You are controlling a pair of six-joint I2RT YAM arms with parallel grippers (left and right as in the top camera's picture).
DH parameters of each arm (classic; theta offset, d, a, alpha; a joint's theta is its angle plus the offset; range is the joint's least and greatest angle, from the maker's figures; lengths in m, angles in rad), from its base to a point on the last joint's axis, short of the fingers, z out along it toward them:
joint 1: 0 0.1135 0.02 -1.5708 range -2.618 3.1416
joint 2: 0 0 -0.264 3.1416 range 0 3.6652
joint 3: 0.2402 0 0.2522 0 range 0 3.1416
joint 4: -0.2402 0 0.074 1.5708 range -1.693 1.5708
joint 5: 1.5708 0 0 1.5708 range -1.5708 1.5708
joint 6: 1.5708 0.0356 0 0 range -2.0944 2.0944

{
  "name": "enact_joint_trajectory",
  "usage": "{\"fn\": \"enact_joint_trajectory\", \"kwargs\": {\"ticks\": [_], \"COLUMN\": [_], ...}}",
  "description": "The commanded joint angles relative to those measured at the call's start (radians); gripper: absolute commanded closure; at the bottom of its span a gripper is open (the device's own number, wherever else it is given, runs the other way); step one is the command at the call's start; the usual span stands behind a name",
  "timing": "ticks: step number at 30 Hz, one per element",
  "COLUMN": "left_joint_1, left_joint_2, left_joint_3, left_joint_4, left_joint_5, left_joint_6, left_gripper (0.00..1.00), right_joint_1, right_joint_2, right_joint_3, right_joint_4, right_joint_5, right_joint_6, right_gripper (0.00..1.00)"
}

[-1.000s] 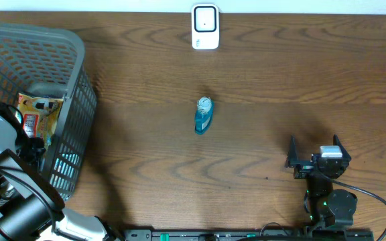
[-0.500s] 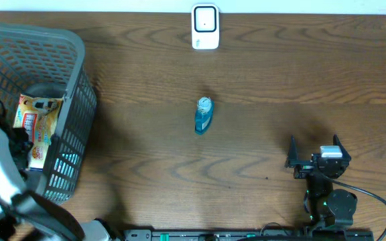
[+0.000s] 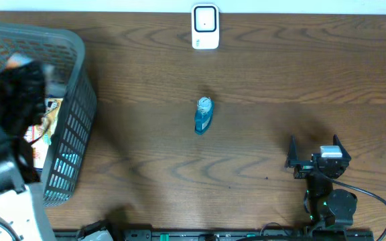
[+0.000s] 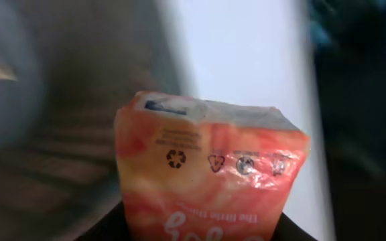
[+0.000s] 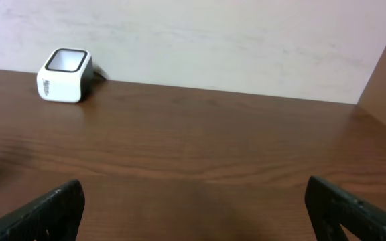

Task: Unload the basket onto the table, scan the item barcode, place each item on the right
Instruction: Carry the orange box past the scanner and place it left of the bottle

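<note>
We are gripping the packet [image 4: 210, 167], a glossy, crinkly orange film pack with a flat sealed top, in the left gripper [image 4: 203, 231] above the grey mesh basket [image 3: 79, 100]. Judging by this, we are about to release it back into the basket. The right gripper [image 3: 313, 152] is sitting wide open.

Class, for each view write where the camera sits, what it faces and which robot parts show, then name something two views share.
Overhead: above the table, looking straight down at basket, bottle and scanner; blurred left arm and right gripper show.
Left wrist: on the left arm, facing a packet held close in the left gripper, itself barely visible.
Right wrist: low over the table, facing the wall; both open fingers show.
Shared: overhead and right wrist both show the scanner.
</note>
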Motion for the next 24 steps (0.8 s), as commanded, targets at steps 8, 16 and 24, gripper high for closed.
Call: {"fn": "enact_joint_trajectory", "kwargs": {"ticks": [8,16,24], "left_joint_1": [-0.718,-0.922,-0.916], "left_joint_2": [0.112,0.304,0.478], "left_joint_3": [0.013,0.013,0.012], "left_joint_4": [0.118,0.028,-0.151], "left_joint_5": [-0.368,-0.789,-0.825], "left_joint_6": [0.077,0.214,0.308], "left_gripper": [0.57,0.53,0.52], "right_joint_1": [0.002,0.002,0.002], "right_joint_2": [-0.005,-0.005,-0.005], "right_joint_3": [-0.001,-0.001,-0.001], "right_joint_4": [-0.004,-0.004,-0.004], "right_joint_5": [0.005,0.005,0.005], "right_joint_6": [0.011,0.011,0.011], "right_gripper": [0.01,0.01,0.01]}}
